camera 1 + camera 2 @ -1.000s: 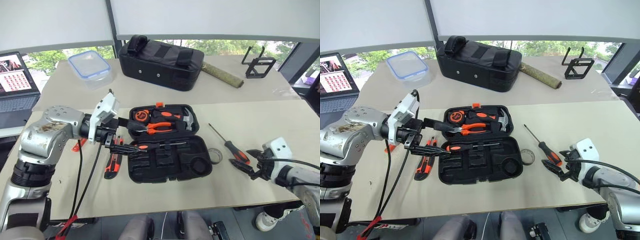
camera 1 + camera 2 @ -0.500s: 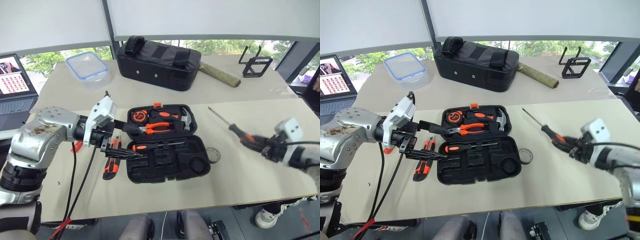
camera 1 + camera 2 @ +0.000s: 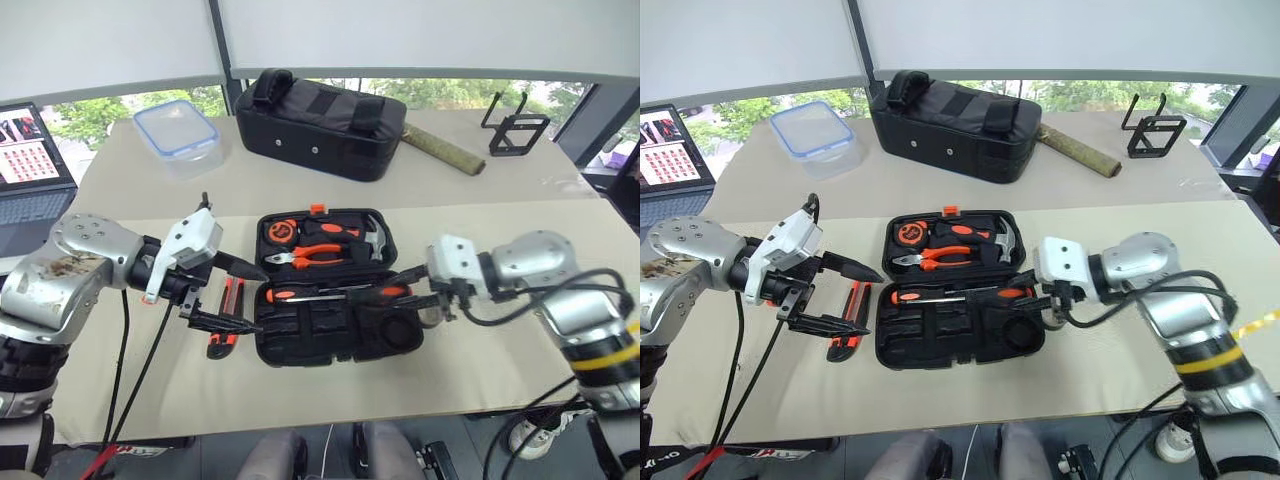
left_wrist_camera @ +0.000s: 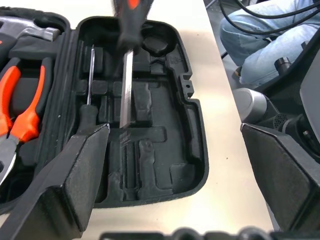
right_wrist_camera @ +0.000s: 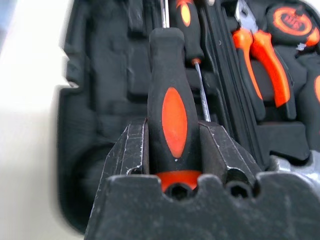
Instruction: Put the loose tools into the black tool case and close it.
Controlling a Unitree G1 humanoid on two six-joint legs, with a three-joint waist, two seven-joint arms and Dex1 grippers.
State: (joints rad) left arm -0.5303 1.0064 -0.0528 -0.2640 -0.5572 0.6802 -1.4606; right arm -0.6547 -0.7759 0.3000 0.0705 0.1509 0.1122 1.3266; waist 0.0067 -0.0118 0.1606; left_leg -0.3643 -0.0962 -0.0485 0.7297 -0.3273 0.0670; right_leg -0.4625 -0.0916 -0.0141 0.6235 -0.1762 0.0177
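The black tool case (image 3: 300, 345) lies open at the table's middle, with pliers, a hammer and a tape measure in its far half. One screwdriver (image 3: 300, 295) rests in the near half. My right gripper (image 3: 410, 288) is shut on the black-and-orange handle of a second screwdriver (image 5: 172, 115), whose shaft (image 4: 127, 85) points out over the near half's slots. My left gripper (image 3: 228, 295) hovers open at the case's left edge, holding nothing. The black-and-orange utility knife (image 3: 845, 318) lies on the table just below it.
A black fabric bag (image 3: 320, 120), a clear blue-rimmed box (image 3: 178, 130), a rolled mat (image 3: 445, 150) and a black stand (image 3: 515, 130) sit at the back. A laptop (image 3: 35, 160) is at far left. A seated person's legs (image 4: 260, 45) are at the table's near edge.
My right gripper shut on the screwdriver lying on the table at the right, lifted it and swung it left over the case. My left gripper drew slightly away from the case, still open.
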